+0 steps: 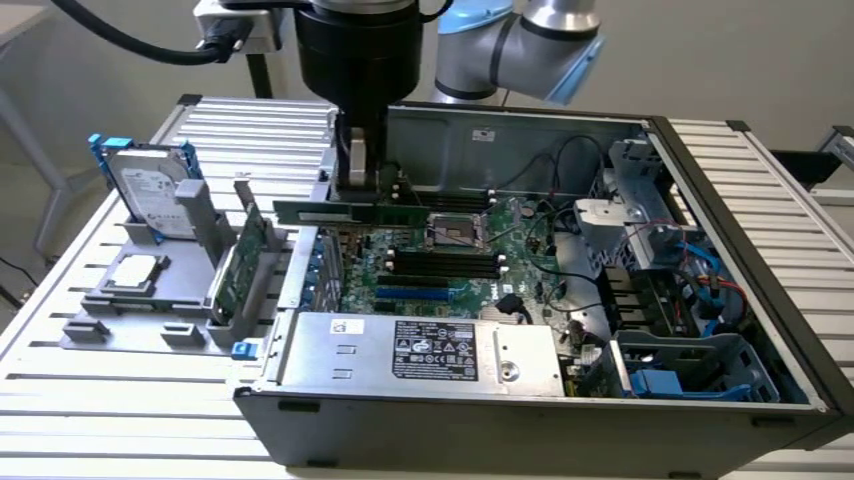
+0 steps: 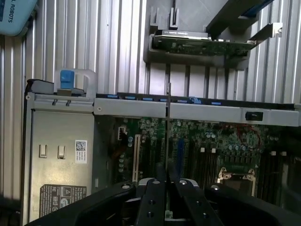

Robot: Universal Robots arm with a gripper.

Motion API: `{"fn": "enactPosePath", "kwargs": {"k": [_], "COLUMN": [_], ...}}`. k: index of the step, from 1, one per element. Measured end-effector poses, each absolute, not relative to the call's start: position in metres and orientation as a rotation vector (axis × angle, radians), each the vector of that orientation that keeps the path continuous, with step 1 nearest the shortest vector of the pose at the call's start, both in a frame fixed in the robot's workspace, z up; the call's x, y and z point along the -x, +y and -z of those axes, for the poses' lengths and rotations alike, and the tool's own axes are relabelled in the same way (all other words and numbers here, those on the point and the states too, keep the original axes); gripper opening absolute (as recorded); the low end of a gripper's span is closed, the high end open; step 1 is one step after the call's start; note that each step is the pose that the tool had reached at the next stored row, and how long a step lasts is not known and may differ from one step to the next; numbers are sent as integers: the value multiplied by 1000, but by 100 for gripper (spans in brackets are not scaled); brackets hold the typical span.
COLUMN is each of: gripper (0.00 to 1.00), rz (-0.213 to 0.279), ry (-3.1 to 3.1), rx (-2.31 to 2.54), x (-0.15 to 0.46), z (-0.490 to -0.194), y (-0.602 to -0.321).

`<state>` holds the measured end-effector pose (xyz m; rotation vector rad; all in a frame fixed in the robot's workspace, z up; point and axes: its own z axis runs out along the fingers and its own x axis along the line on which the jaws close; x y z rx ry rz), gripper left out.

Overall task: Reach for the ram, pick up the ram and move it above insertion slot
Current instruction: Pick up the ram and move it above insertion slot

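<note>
Got the long thin green RAM stick (image 1: 350,212) pinched edge-on in my black two-finger gripper (image 2: 167,184).
Held level over the open grey PC case (image 1: 747,250), not yet lined up with the motherboard's black slots (image 1: 447,265).

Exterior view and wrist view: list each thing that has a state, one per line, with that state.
Ram: held level by the end effector, lifted over the motherboard.
End effector: shut on the ram.
Case: side open, insides exposed.
Black slots: bare.
Expansion card: standing on edge in the grey holder, outside the case.
Hard drive: upright in its holder.
</note>
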<state>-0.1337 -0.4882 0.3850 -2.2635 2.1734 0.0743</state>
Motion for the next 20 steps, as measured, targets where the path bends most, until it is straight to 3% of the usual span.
{"fn": "enactPosePath", "kwargs": {"k": [20], "gripper": [13], "rz": [-74], "ry": [2174], "rx": [2263], "x": [71], "z": [-384], "y": [-450]}}
